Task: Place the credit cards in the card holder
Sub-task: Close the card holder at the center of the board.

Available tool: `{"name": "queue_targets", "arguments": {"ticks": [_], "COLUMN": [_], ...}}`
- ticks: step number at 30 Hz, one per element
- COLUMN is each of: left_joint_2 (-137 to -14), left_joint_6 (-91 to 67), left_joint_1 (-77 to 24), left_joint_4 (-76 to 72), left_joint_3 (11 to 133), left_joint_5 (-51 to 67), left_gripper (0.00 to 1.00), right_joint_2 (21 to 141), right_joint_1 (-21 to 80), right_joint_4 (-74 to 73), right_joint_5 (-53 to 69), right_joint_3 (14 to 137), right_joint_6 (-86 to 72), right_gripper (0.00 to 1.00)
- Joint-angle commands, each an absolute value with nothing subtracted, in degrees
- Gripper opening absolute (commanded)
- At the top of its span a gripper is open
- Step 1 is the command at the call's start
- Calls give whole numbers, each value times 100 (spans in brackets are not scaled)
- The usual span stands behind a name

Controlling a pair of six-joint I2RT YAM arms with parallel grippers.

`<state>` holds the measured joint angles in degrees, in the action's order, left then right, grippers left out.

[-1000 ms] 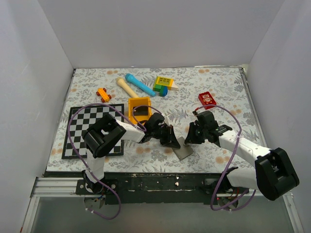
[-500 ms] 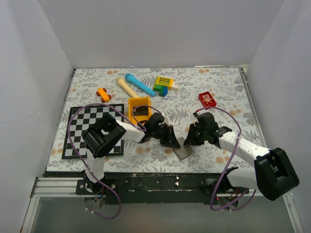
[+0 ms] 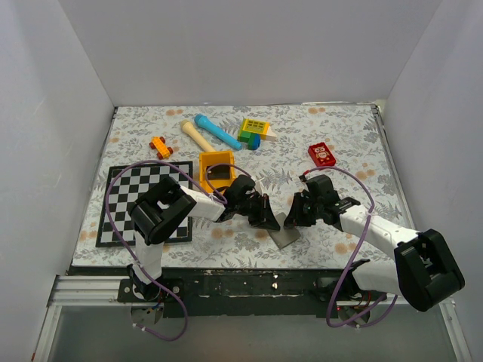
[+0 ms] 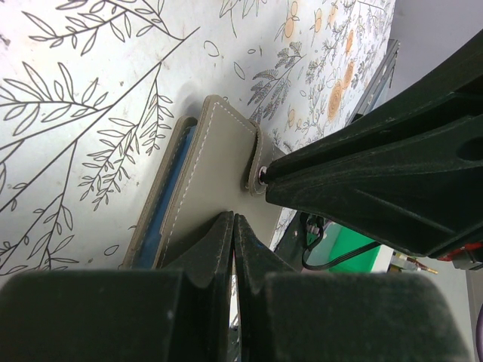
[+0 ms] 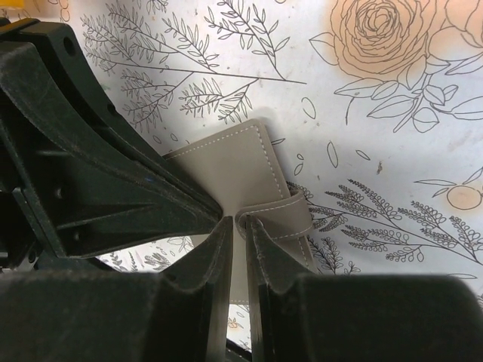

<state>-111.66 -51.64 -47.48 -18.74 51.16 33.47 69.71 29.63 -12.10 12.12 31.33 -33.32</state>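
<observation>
White walls close in the floral table (image 3: 339, 128) on three sides, and open cloth is left at the back right. Near the front edge, the card holder (image 3: 287, 237) is seen lying folded, hemmed in between both grippers. The left gripper (image 3: 269, 219) is closed tight, its tips set on the grey cover. The right gripper (image 3: 293, 219) is narrowed onto the snap tab (image 5: 283, 219). One dark credit card (image 3: 219, 175) is held in the one orange tray (image 3: 204, 162). One checkerboard mat (image 3: 121, 197) is laid at the left.

One card holder (image 3: 285, 235), one tray (image 3: 215, 156), one checkerboard (image 3: 117, 204)
</observation>
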Motion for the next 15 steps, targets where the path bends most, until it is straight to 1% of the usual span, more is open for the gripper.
{"name": "queue_targets", "arguments": {"ticks": [1, 15], "left_joint_2": [-11452, -11470], "left_joint_6": [-4860, -4852], "left_joint_1": [-4649, -4649], "left_joint_4": [-1371, -1362], "left_joint_3": [5054, 5071], "left_joint_5": [2496, 2496], "left_gripper": [0, 0], "right_joint_2": [7022, 7137], "right_joint_1": [2962, 2962], "right_joint_4": [-1081, -1011], "right_joint_5": [1318, 1362], "right_joint_3": [3050, 3006], "right_joint_6": [-3384, -3375], "right_gripper": [21, 20]}}
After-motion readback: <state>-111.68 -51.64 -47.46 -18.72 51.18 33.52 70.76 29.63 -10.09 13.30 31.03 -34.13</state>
